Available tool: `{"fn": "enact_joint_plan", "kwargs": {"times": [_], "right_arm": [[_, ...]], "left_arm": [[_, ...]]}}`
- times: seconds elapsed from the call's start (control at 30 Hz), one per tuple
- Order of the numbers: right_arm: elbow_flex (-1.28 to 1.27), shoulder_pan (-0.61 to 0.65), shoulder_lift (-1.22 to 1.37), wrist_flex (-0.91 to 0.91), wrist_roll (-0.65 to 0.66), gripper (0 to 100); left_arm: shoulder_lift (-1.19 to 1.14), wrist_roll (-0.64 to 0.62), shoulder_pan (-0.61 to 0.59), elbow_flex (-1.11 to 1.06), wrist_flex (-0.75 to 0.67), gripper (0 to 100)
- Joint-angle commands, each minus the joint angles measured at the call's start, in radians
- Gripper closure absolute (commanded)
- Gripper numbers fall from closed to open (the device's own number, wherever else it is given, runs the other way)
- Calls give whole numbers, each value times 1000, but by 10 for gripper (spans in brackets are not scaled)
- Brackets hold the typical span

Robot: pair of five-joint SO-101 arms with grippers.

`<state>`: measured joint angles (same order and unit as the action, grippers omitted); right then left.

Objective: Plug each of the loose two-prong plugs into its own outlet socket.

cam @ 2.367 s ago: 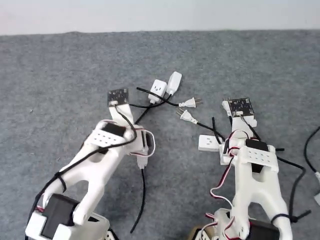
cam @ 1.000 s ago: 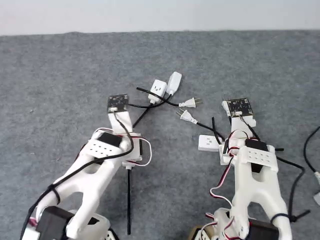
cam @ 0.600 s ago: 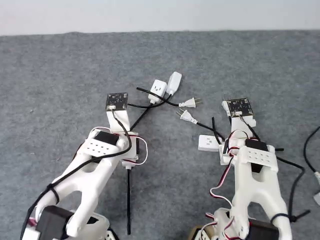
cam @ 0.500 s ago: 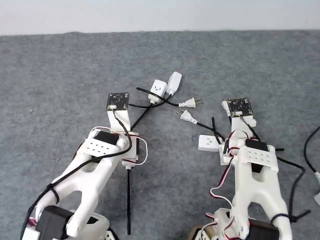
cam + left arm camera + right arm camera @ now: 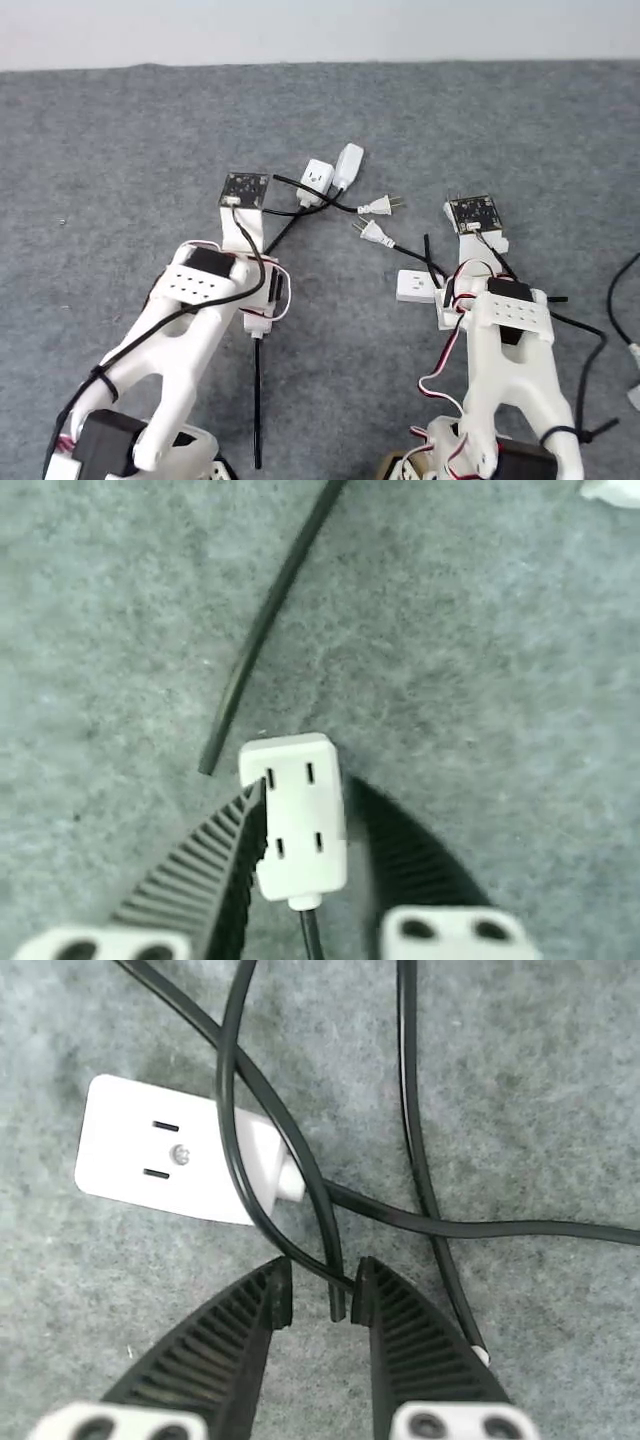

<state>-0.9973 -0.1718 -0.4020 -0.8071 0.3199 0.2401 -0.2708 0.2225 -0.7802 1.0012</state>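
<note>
My left gripper (image 5: 305, 792) is opening around a white outlet socket (image 5: 295, 815), slotted face up, lying on the carpet. In the high view this socket (image 5: 258, 322) lies beside the left arm, its black cord (image 5: 257, 400) trailing toward the near edge. Two loose two-prong plugs (image 5: 377, 207) (image 5: 372, 233) lie mid-table between the arms. A second white socket (image 5: 150, 1155) lies flat just ahead of my right gripper (image 5: 318, 1285). That gripper is open by a narrow gap, with a black cord end (image 5: 335, 1300) between its fingertips. Two more white sockets (image 5: 318, 178) (image 5: 348, 165) lie farther back.
Grey carpet covers the table. Black cords (image 5: 420, 1160) cross ahead of the right gripper. Another cord end (image 5: 250, 670) lies on the carpet beyond the socket at my left gripper. More cable (image 5: 620, 290) runs along the right edge.
The left gripper has turned and moved slightly to the left, carrying the socket; its cord went from slanted to straight. The right arm has barely shifted.
</note>
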Motion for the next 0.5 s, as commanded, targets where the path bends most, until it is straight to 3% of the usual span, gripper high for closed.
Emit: {"fn": "enact_joint_plan", "kwargs": {"times": [0.0,0.1,0.23,0.47], "right_arm": [[8,5,-25,21,11,891],[14,4,-36,21,43,890],[37,-24,-25,16,310,890],[34,-182,-24,25,735,890]], "left_arm": [[23,12,-58,70,52,775],[97,15,-118,56,77,789],[247,20,-183,-59,31,797],[440,107,-212,-344,-195,793]]}}
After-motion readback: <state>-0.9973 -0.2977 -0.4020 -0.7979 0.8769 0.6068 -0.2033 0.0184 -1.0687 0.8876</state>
